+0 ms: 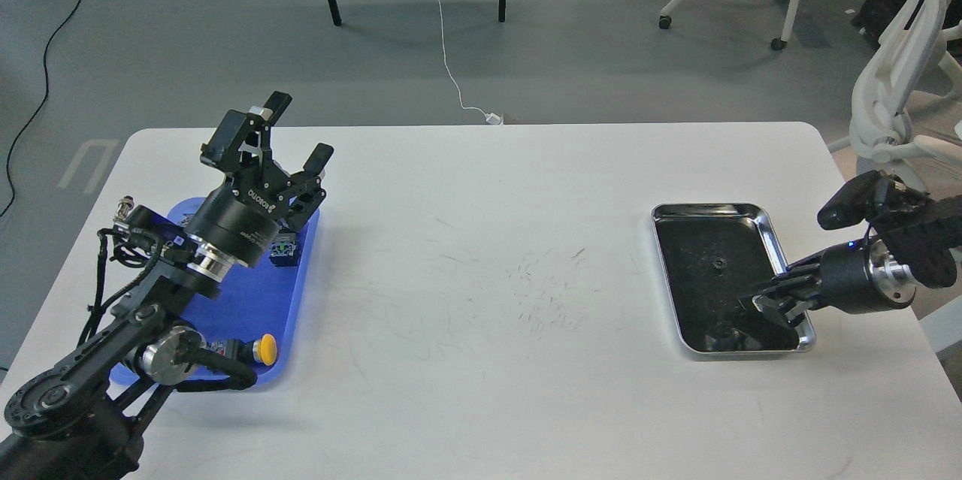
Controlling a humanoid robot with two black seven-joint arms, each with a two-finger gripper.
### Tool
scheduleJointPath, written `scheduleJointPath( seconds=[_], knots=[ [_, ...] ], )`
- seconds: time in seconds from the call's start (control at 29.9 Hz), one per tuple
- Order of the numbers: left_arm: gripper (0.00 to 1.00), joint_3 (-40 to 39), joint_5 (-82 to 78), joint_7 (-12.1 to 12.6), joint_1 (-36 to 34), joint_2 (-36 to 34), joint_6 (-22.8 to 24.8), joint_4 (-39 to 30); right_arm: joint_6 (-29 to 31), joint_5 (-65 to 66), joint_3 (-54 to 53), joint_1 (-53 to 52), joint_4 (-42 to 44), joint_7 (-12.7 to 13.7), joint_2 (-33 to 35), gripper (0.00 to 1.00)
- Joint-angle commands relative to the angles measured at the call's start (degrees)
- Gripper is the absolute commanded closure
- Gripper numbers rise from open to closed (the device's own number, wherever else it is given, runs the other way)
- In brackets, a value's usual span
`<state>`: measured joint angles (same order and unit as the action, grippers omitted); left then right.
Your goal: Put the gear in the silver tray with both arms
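The silver tray point(760, 213) lies on the right side of the white table. A small dark gear point(719, 264) lies on its dark bottom, near the middle. My right gripper point(760, 303) comes in from the right edge and hangs over the tray's near right rim, apart from the gear; its dark fingers cannot be told apart. My left gripper point(301, 128) is open and empty, raised over the far right corner of the blue tray point(240, 300).
The blue tray holds a yellow push button point(264, 349) at its near edge and a small blue switch block point(284, 252) under the left gripper. White office chairs point(894, 97) stand beyond the table's right end.
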<state>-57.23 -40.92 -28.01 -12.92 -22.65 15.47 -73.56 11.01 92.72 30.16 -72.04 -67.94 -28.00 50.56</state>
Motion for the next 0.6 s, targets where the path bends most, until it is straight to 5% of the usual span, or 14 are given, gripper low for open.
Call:
scheduleJointPath(
  seconds=[0.0, 0.2, 0.5, 0.57],
  knots=[
    [0.02, -0.1, -0.1, 0.0, 0.0, 0.1, 0.0, 0.0, -0.6, 0.0, -1.9, 2.5, 2.4, 0.0, -1.6, 0.79],
    [0.02, -0.3, -0.1, 0.0, 0.1, 0.0, 0.0, 0.0, -1.1, 0.0, -2.7, 3.4, 4.8, 0.0, -4.5, 0.69],
    [0.02, -0.2, -0.2, 0.0, 0.1, -0.1, 0.0, 0.0, -1.3, -0.5, -6.2, 3.1, 3.4, 0.0, -3.9, 0.08],
    [0.02, -0.2, -0.2, 0.0, 0.1, 0.0, 0.0, 0.0, -1.3, -0.9, -9.5, 3.4, 2.0, 0.0, -3.2, 0.04]
  ],
)
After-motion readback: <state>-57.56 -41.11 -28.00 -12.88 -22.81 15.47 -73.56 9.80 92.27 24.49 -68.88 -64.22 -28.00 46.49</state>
